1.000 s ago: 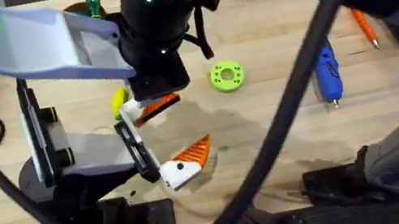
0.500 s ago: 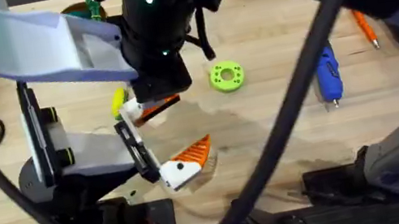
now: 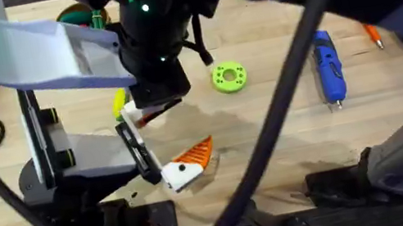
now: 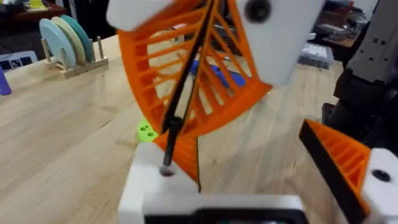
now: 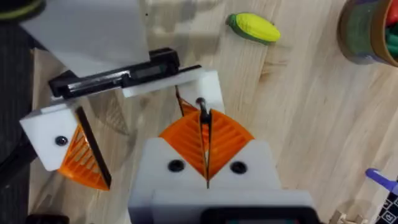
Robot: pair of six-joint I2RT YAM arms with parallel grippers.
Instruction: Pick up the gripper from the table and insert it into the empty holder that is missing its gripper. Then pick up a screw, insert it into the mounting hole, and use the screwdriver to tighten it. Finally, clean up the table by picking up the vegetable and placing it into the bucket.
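Two grippers met left of centre in the overhead view; the right gripper (image 5: 206, 142), reaching across, had its orange ribbed pads pressed together on a thin dark rod (image 4: 186, 74) whose lower end touched the white holder (image 4: 163, 186); the left gripper (image 3: 158, 140) stood spread, its other finger orange-tipped. The blue screwdriver (image 3: 329, 65) lay at right on the table (image 3: 269, 26); the yellow vegetable (image 5: 254, 28) lay beside the holder; the bucket (image 3: 81, 18) stood at upper left.
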